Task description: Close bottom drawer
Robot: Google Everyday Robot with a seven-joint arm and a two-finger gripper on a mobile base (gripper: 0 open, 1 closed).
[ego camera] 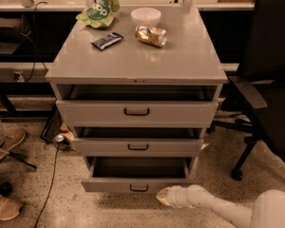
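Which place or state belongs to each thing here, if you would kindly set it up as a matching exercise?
Things:
1. white bowl
2. bottom drawer
3. gripper
4. black office chair

Places or states:
A. beside the cabinet, at the picture's right
B. on the cabinet top, near its back edge
C. near the floor, close in front of the bottom drawer's front
D. pulled out, lowest in the cabinet

Pairs: 1-B, 2-D, 3-C, 4-A
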